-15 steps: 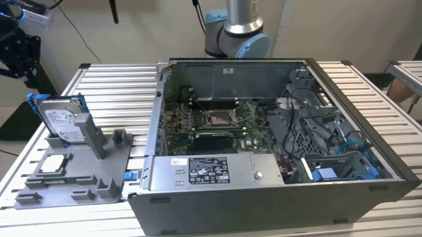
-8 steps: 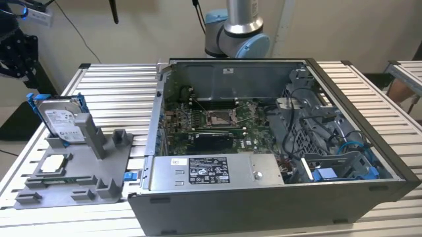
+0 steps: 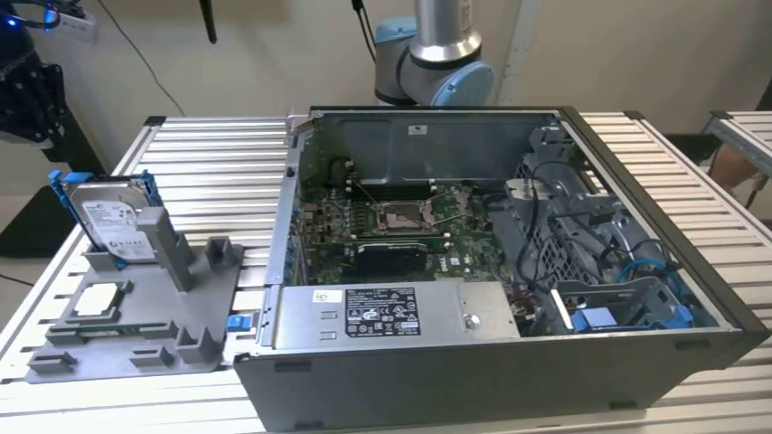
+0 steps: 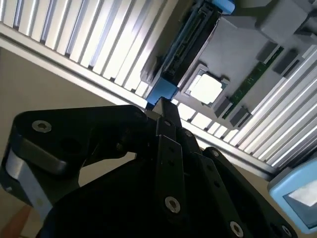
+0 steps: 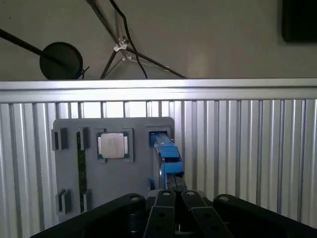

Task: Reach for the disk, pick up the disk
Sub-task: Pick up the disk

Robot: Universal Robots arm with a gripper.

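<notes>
A slatted metal desk (image 3: 217, 154) carries an open computer case (image 3: 483, 380) and, at the exterior view's left, a grey holder (image 3: 157, 316). The disk (image 3: 107, 221), silver with a white label and a blue frame, stands upright in a slot at the holder's upper end in that frame, apart from the case. A small square chip (image 3: 97, 301) lies flat lower on the holder. In the first wrist view the black end effector (image 5: 174, 194) is clenched on nothing, and the disk appears edge-on past its tips.

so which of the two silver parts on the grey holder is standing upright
The disk, the hard drive in the blue frame: it stands on edge in the grey holder, while the small square chip lies flat.
</notes>
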